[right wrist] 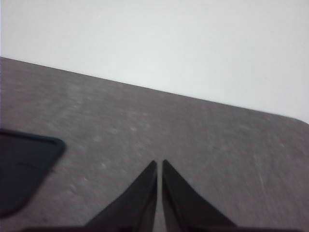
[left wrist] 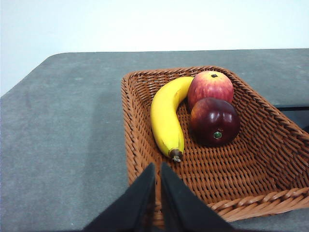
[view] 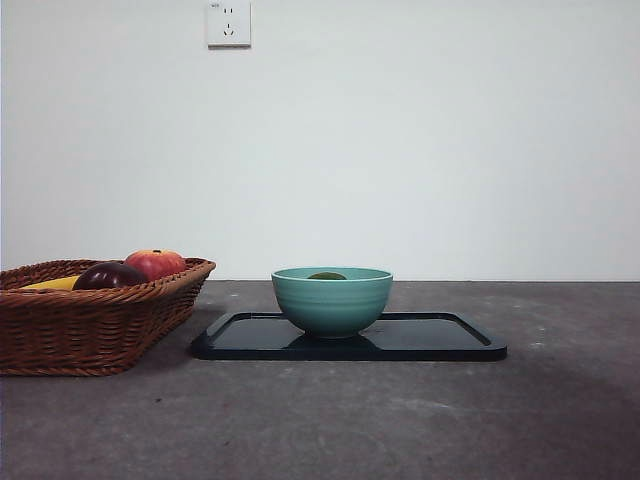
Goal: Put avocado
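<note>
Smooth, firm and likely slippery, the avocado (view: 327,275) sits deep in the bowl (view: 332,303), best pinched across its middle; both claws, left claw (left wrist: 158,166) and right claw (right wrist: 159,163), are clenched empty.

Soft, even light falls on the grey table (view: 400,420), the bowl (view: 332,300) mirrored in a glossy black tray (view: 440,340). Basket (left wrist: 270,145) fruit shows small highlights (sharp focus here). The right wrist view is blurred, its tray corner smeared.
</note>
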